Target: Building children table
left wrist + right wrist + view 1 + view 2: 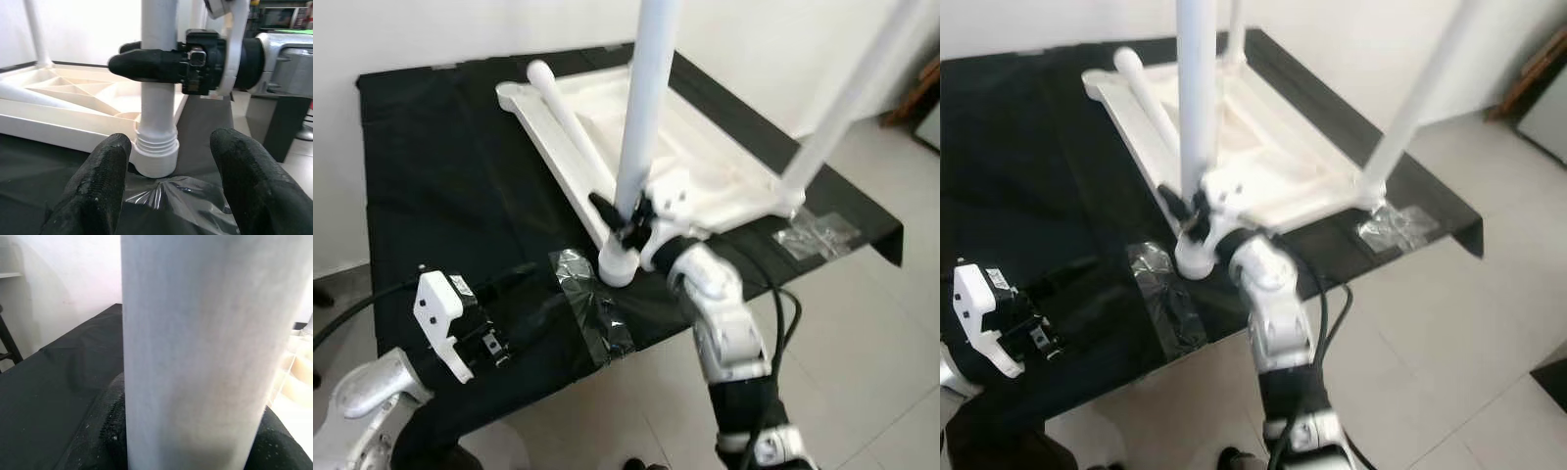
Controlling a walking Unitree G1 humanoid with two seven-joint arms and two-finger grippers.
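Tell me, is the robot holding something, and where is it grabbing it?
Yes. The right end effector grips the upright white table leg low down, just above its threaded end. The left end effector is open, holding nothing.

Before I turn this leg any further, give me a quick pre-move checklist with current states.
1. Right gripper jaws clamped on the upright leg: ok.
2. Leg's threaded base at the tabletop corner socket: seated depth cannot tell.
3. Left gripper open, short of the leg: ok.
4. Plastic wrap under the base: not ok.
5. Loose leg lying on the tabletop, apart from the grip: ok.
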